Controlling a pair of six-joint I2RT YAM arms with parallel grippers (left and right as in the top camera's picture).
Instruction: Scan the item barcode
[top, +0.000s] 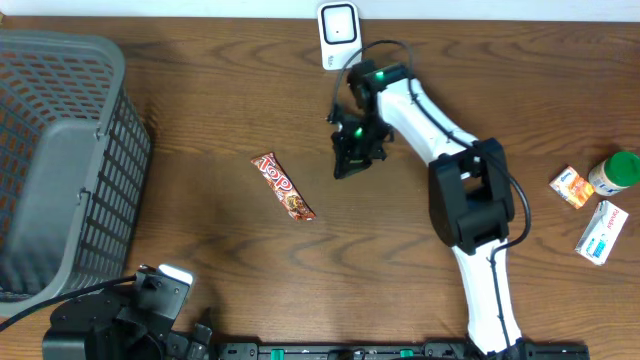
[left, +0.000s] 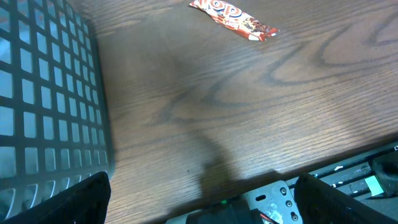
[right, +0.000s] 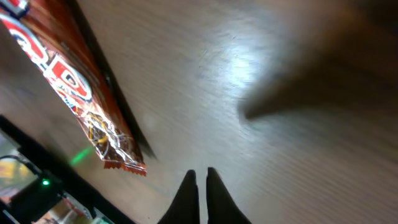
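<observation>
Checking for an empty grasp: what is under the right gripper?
Only bare table shows under the right gripper, shut on nothing. The candy bar lies apart, beside it. Overhead, the gripper's body hides the wood directly beneath.

A mock shop checkout on a wooden table (top: 200, 90): barcode scanner (top: 338, 30) top centre, grey shopping basket (top: 120, 170) left, packaged groceries (top: 603, 232) right.

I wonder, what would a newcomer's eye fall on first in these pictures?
The red snack bar lying alone mid-table stands out most, with the right hand poised just beside it, its fingers pinched together and empty. The big grey basket fills the table's left side, and a white scanner stands at the far edge.
</observation>
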